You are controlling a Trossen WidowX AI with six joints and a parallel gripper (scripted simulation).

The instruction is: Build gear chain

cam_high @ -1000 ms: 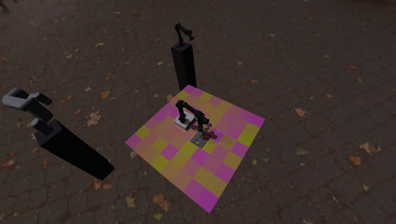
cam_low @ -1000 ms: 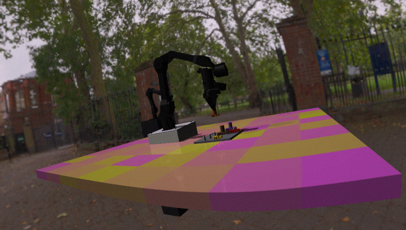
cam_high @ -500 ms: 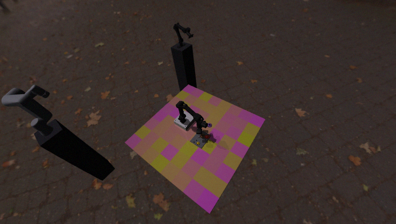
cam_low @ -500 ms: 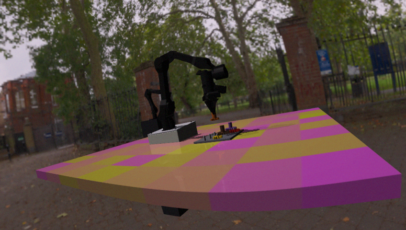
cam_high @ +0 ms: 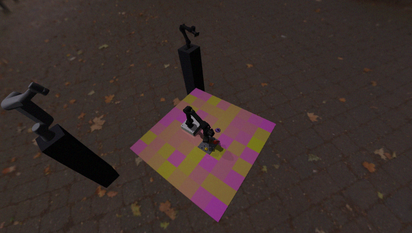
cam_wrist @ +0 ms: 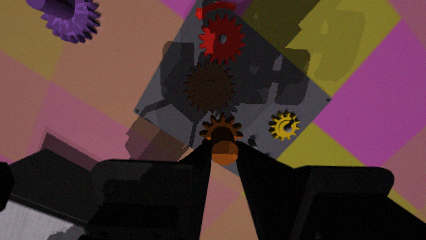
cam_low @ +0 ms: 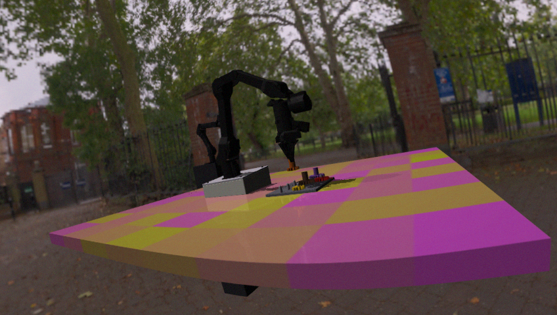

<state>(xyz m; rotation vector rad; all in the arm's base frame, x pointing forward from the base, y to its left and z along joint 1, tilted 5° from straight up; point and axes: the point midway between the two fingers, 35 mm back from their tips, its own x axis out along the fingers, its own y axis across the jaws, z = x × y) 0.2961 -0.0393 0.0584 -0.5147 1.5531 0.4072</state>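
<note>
One view looks steeply down at me from high and far off, aslant, so the whole checkered table [cam_high: 218, 184] [cam_low: 351, 241] sits small amid the paving. Another faces across that same table from just beyond its edge, low and slightly tilted, much nearer, with trees behind my arm [cam_high: 197, 118] [cam_low: 249, 81]. The third rides by my gripper [cam_high: 206, 140] [cam_low: 291, 157] [cam_wrist: 223, 150] and looks down past my fingers, closest of all, with the grey board [cam_high: 203, 147] [cam_low: 275, 194] [cam_wrist: 305, 107] large beneath. All three share that board; only the first two take in my whole arm and its white base [cam_high: 189, 131] [cam_low: 224, 189].
</note>
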